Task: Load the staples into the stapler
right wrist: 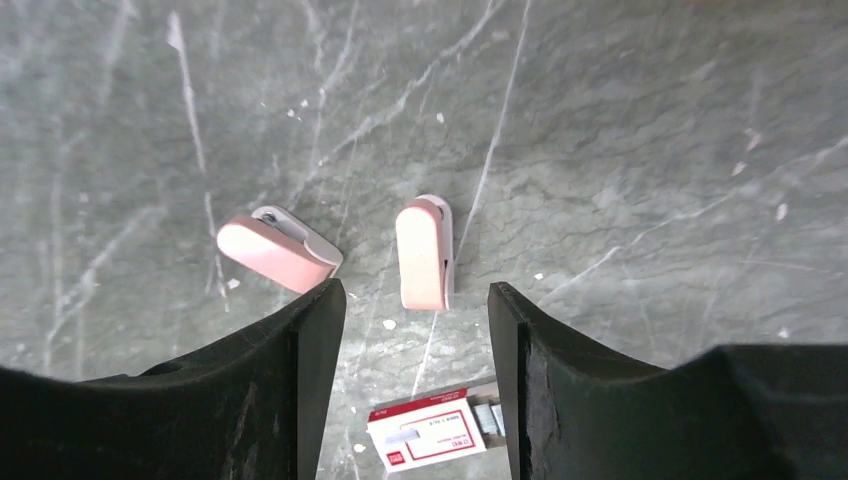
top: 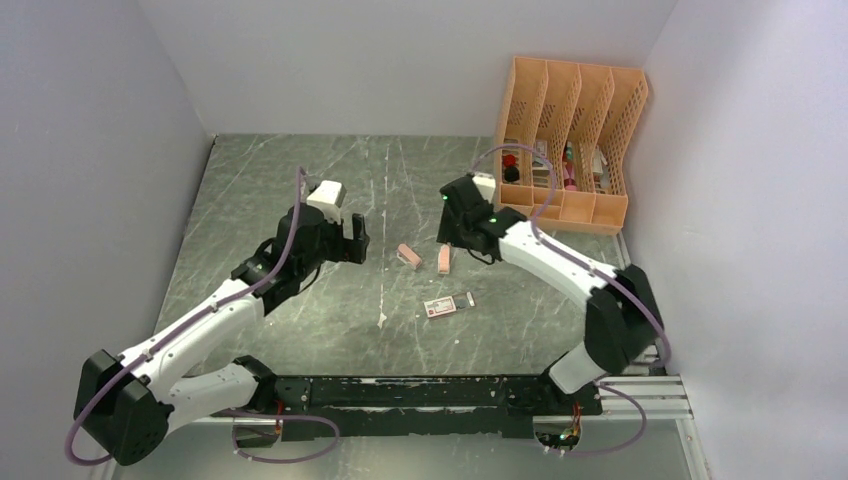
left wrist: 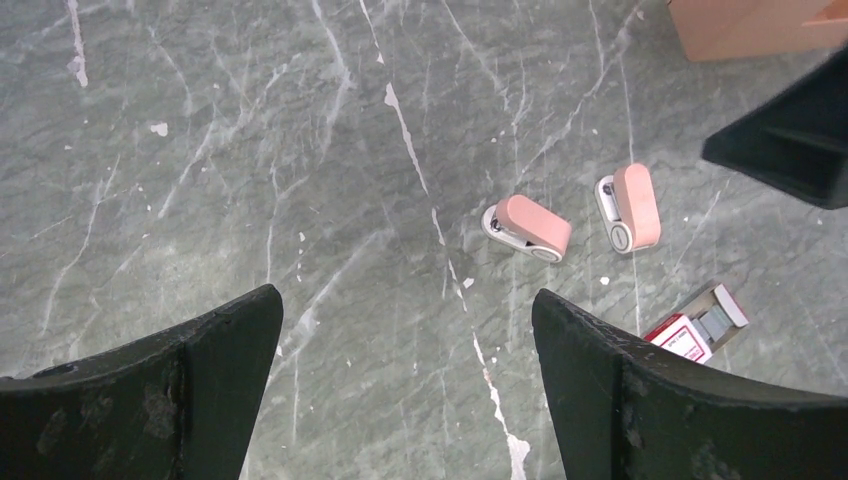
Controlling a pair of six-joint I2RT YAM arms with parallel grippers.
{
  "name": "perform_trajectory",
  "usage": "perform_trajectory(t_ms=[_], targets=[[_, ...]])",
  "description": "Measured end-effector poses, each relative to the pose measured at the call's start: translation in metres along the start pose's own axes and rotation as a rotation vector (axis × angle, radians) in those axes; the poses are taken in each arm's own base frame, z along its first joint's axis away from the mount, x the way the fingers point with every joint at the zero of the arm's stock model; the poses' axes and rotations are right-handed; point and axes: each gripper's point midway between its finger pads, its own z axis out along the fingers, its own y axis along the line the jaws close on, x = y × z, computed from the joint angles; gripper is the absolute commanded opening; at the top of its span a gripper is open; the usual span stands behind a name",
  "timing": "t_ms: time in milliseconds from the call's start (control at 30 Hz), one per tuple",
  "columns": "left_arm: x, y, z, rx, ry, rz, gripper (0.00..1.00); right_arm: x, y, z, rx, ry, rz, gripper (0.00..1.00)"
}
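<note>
The red-and-white staple box (top: pixel 448 304), its print too small to read and its greyish tray slid partly out, lies on the grey-green, white-veined worktop (top: pixel 300 170). It is nearer the arms than two rounded salmon-pink shapes, the left stapler (top: pixel 408 256) and the right stapler (top: pixel 443 259). The left hand (top: pixel 357 238) hangs wide open. The right hand (top: pixel 447 232) hovers above the right stapler, fingers parted and empty. An orange lattice organiser (top: pixel 570 140) stands by the white walls.

Markings: none legible
Print is seen on the red-and-white staple box (right wrist: pixel 428 437), but it is too blurred to be read
</note>
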Motion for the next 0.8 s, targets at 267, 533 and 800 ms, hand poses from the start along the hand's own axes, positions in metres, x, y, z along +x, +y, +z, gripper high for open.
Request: perform_trajectory(t_ms=[267, 533, 800], targets=[[-0.007, -0.005, 0.012, -0.011, 0.028, -0.029, 0.99, -0.057, -0.031, -0.036, -0.095, -0.180, 0.094, 0.57], [-0.009, -0.067, 0.033, 0.055, 0.071, -0.030, 0.96, -0.093, -0.137, -0.036, -0.015, -0.267, 0.344, 0.57], [0.008, -0.157, 0.067, 0.123, 0.126, -0.043, 0.83, -0.070, -0.184, -0.043, -0.012, -0.278, 0.516, 0.57]])
